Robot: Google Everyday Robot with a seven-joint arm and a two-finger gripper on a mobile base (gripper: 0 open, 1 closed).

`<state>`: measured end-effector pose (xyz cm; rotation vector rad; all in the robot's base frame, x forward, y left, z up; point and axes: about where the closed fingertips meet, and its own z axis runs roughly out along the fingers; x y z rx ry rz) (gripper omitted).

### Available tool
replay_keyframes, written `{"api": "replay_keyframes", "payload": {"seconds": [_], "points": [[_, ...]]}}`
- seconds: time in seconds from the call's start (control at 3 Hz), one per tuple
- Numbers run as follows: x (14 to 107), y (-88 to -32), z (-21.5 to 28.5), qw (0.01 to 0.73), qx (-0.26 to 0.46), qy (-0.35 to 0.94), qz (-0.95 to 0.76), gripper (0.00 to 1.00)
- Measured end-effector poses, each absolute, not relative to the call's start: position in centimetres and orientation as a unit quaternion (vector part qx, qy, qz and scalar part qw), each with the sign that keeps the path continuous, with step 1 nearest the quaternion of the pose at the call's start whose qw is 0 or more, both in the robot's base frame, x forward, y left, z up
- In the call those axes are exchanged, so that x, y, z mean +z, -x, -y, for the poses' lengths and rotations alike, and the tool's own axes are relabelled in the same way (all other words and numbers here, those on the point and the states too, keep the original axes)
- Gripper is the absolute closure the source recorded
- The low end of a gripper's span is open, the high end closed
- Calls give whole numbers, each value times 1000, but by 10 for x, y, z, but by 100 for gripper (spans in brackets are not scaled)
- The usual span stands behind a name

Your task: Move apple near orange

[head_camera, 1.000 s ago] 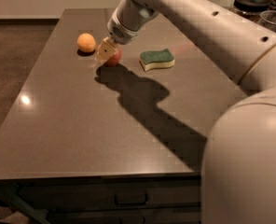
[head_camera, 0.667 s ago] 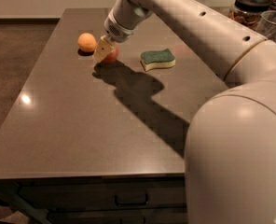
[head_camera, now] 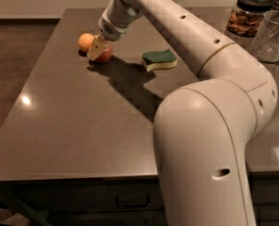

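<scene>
The red apple [head_camera: 106,55] rests on the dark table [head_camera: 73,126] at the far left, just right of the small pale orange [head_camera: 86,41], with a narrow gap between them. My gripper [head_camera: 98,49] reaches down from the right and is opening over the apple. Its tan fingers [head_camera: 96,46] cover the apple's left and top side, so only the apple's red lower right part shows. The orange sits free on the table, just up and left of the gripper.
A green-and-yellow sponge [head_camera: 159,60] lies to the right of the apple. A lidded glass jar [head_camera: 250,14] and a clear plastic cup [head_camera: 273,30] stand at the back right. My arm's large white body [head_camera: 210,126] fills the right foreground.
The gripper and the apple have shifted slightly left, closer to the orange. The arm now fills more of the right foreground.
</scene>
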<state>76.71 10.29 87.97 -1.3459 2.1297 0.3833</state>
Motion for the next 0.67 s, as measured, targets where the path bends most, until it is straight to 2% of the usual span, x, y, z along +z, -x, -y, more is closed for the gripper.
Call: {"api": "replay_keyframes", "payload": {"seconds": [0.67], "points": [[869, -779, -108, 289, 154, 499, -802, 31]]}}
